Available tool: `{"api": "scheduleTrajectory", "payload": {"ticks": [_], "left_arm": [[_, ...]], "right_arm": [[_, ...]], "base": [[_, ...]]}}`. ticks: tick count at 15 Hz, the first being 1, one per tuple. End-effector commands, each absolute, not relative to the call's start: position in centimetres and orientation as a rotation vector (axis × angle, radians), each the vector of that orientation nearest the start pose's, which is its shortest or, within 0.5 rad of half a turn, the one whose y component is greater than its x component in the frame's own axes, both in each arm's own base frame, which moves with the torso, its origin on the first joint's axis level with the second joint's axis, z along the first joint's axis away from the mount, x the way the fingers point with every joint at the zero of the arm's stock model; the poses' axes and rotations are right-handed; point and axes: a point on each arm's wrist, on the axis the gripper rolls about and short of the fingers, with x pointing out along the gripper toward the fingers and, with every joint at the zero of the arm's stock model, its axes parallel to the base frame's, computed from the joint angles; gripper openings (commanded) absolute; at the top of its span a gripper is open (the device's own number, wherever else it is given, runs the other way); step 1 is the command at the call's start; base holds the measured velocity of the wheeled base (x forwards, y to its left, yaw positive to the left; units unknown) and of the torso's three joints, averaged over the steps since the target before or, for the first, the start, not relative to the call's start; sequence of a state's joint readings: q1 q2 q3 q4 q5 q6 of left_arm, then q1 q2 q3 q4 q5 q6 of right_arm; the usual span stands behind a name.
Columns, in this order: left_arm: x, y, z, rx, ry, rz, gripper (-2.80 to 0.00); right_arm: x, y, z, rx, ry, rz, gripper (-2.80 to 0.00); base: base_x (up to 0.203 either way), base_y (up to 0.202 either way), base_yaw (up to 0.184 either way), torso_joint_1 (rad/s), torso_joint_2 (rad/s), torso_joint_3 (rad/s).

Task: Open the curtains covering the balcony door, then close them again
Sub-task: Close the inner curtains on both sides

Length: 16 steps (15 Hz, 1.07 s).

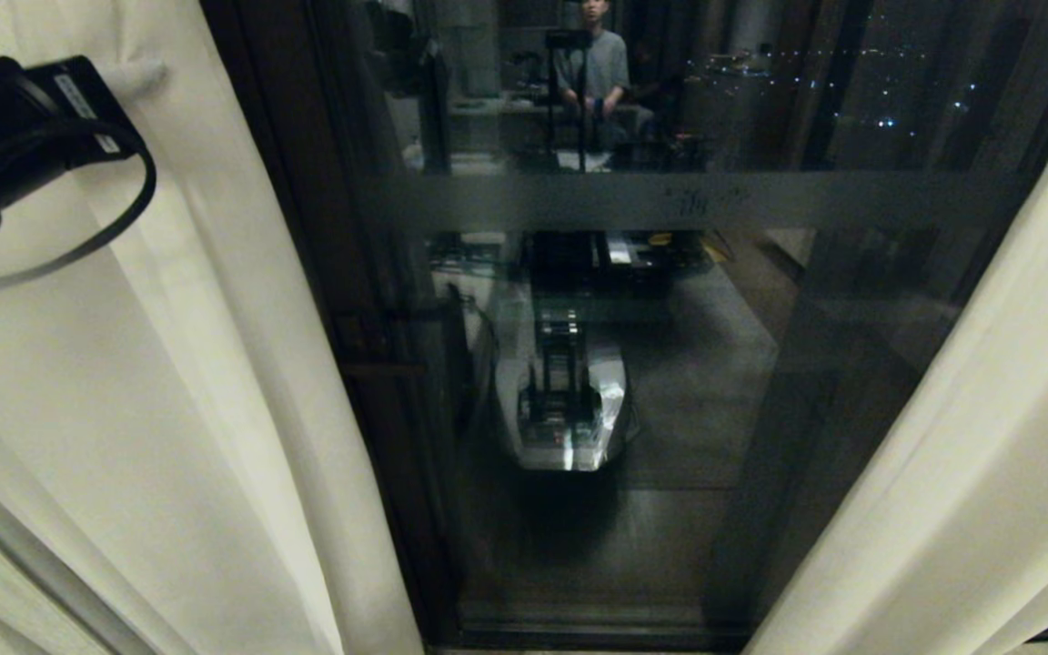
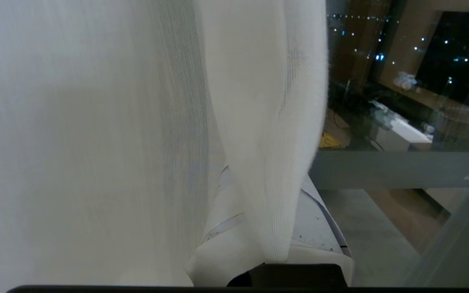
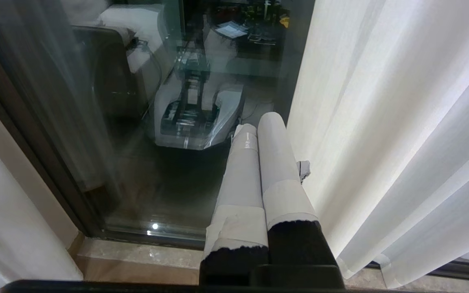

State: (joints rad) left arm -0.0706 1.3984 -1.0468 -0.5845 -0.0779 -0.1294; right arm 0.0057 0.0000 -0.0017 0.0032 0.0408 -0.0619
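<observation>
The curtains hang parted. The left panel (image 1: pixel 169 409) and the right panel (image 1: pixel 988 409) frame the balcony door's dark glass (image 1: pixel 624 382) and brown frame (image 1: pixel 306 227). My left arm (image 1: pixel 24 127) reaches in at the upper left, against the left panel. In the left wrist view, my left gripper (image 2: pixel 265 179) is shut on a fold of that panel's edge (image 2: pixel 283 142), pinched between the white-taped fingers (image 2: pixel 324 228). My right gripper (image 3: pixel 259 124) hangs low and shut with nothing in it, pointing at the foot of the door beside the right panel (image 3: pixel 381 122).
The glass reflects my own base (image 1: pixel 565 400) and a person (image 1: pixel 592 55) standing in the room behind. A frosted band (image 1: pixel 670 200) crosses the pane. A stone threshold (image 3: pixel 136 252) runs along the foot of the door.
</observation>
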Motion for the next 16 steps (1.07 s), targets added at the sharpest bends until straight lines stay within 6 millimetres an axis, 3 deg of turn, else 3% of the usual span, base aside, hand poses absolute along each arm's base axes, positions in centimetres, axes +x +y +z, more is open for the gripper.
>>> {"api": "scheduleTrajectory", "payload": {"ticks": [1,7,16], "left_arm": [[24.41,-1.9,32.55,-0.129,-0.207,-0.162,-2.8],[24.32,-1.89,32.58,-0.129,-0.208,-0.162,-2.8],[23.58,-2.04,32.85,-0.13,-0.22,-0.171,-2.8]], "right_arm": [[-2.28,0.08,7.56,-0.063,0.002,0.048,-2.8],[-2.28,0.08,7.56,-0.063,0.002,0.048,-2.8],[-2.28,0.08,7.56,-0.063,0.002,0.048,-2.8]], "base": [[0.0,0.0,0.0,0.0,0.0,0.0],[-0.001,-0.02,0.0,0.001,0.0,0.001],[0.0,-0.183,0.001,0.002,0.0,0.004]]}}
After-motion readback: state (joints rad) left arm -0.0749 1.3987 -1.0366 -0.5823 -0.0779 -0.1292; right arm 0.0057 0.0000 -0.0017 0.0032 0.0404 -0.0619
